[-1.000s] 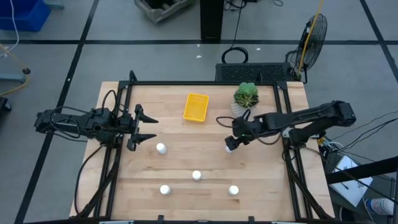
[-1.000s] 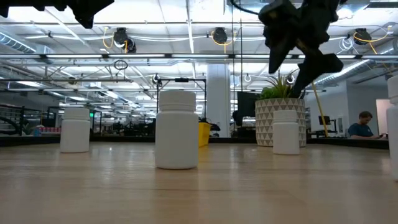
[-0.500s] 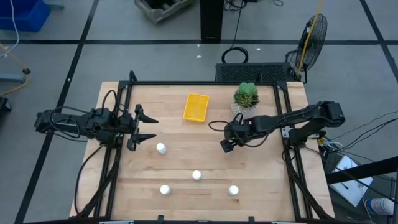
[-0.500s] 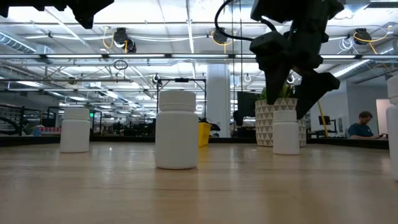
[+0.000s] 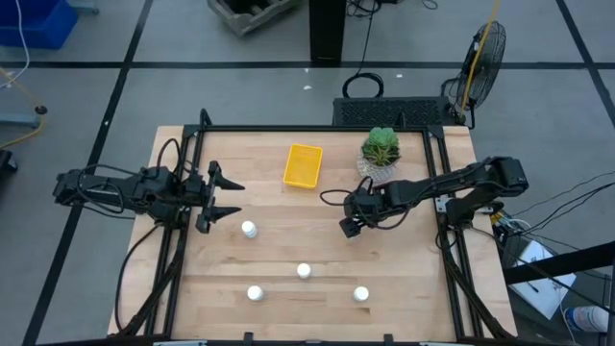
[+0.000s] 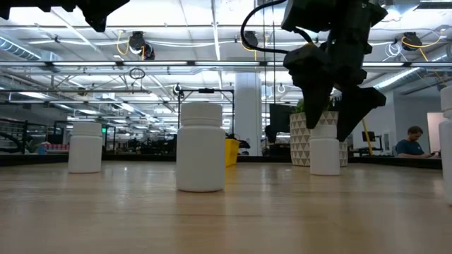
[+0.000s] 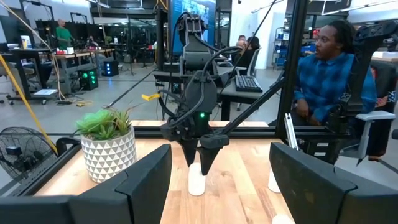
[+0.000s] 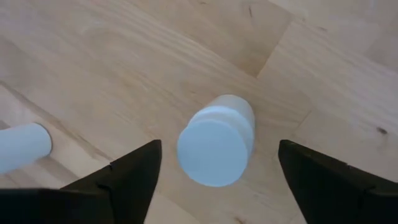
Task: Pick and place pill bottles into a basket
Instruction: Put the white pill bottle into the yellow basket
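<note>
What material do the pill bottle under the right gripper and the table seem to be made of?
The pill bottle looks like smooth, matte white plastic: uniform colour, moulded cap. The table appears to be pale wood with a satin finish, showing grain and joined planks. The right gripper hovers above the bottle, fingers open.

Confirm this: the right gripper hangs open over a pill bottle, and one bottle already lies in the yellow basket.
Wrong on the basket. In the high view the yellow basket holds no bottle. The rest stands: the right gripper hangs open over a pill bottle, as the right wrist view shows.
</note>
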Robot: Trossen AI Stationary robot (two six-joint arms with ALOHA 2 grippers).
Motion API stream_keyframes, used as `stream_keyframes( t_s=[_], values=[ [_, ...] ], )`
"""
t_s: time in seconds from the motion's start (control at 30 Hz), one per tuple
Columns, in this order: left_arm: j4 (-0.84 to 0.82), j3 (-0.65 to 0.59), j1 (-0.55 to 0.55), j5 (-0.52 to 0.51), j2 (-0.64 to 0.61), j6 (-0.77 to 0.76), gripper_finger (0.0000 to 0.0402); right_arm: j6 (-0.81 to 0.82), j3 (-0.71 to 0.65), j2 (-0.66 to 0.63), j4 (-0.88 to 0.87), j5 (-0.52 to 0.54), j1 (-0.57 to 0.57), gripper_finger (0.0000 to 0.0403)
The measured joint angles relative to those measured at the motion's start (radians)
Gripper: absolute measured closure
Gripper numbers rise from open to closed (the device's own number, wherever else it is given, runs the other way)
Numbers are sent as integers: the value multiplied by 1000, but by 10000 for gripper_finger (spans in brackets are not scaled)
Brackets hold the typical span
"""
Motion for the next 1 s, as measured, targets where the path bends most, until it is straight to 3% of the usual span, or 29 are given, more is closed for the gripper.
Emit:
stream_keyframes(
  t_s=[0.27, 0.43, 1.0],
  values=[
    [0, 0, 0, 0, 0, 0, 128, -5, 0, 0, 2, -3, 0, 202],
    [0, 0, 0, 0, 0, 1, 128, -7, 0, -1, 2, -7, 0, 249],
    [0, 0, 0, -1, 0, -3, 128, -17, -2, -39, 114, -14, 0, 256]
  ],
)
